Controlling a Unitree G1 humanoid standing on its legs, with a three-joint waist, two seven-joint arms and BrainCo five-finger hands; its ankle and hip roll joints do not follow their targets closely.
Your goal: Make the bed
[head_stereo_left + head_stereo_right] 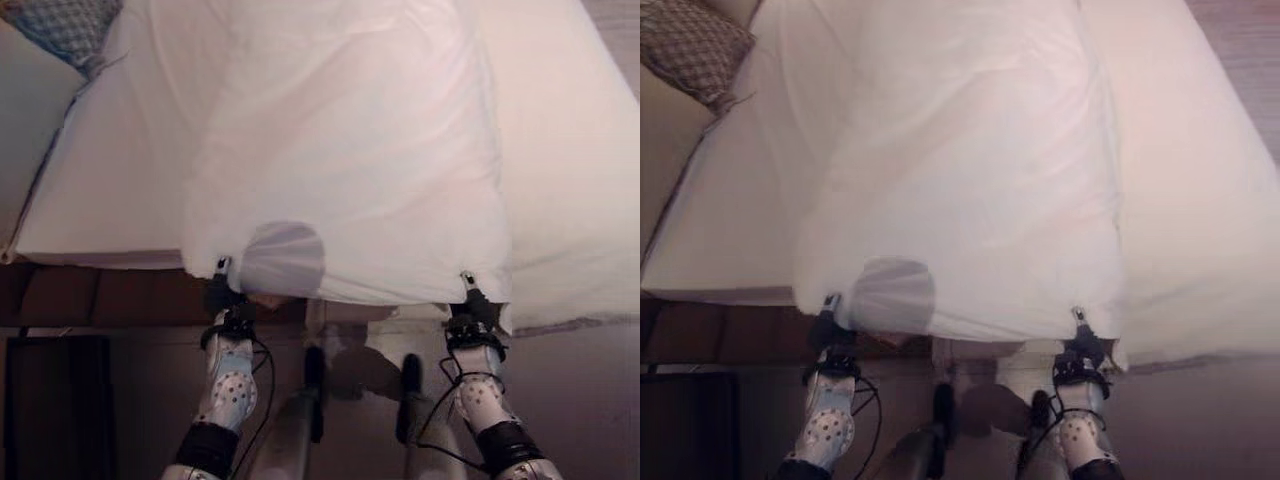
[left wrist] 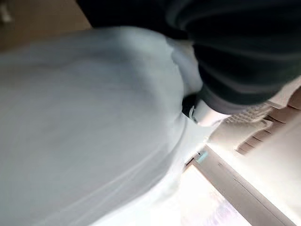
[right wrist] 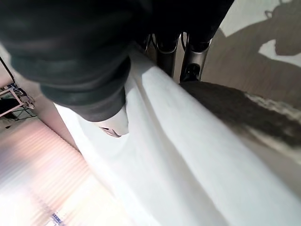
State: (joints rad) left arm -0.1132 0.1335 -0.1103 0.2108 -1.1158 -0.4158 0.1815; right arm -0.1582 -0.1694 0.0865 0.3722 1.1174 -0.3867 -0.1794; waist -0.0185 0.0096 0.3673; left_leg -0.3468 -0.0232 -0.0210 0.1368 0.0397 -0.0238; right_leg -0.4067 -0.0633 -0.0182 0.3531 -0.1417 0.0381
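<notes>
Nearest to us, at the bottom of the frame, are the two hands, both at the near edge of the white duvet (image 1: pixel 350 150). The left hand (image 1: pixel 222 292) is in the lower left of the head view and the right hand (image 1: pixel 472 305) is in the lower right. Each one reaches up to a near corner of the duvet, and one fingertip shows above the edge of the cloth on each side. The other fingers are hidden under or behind the cloth, but each hand is mostly closed and grips the duvet. In the wrist views we see the dark cover and a light fingertip of each hand against white cloth.

The bed (image 1: pixel 570 200) is the largest thing and takes the whole upper part of the frame, with a white sheet on it. The duvet lies on top of it in the middle, from the top of the frame down to the hands, and its near edge hangs just over the foot of the bed. It has soft wrinkles. A patterned pillow (image 1: pixel 65 28) is in the upper left corner of the frame.
</notes>
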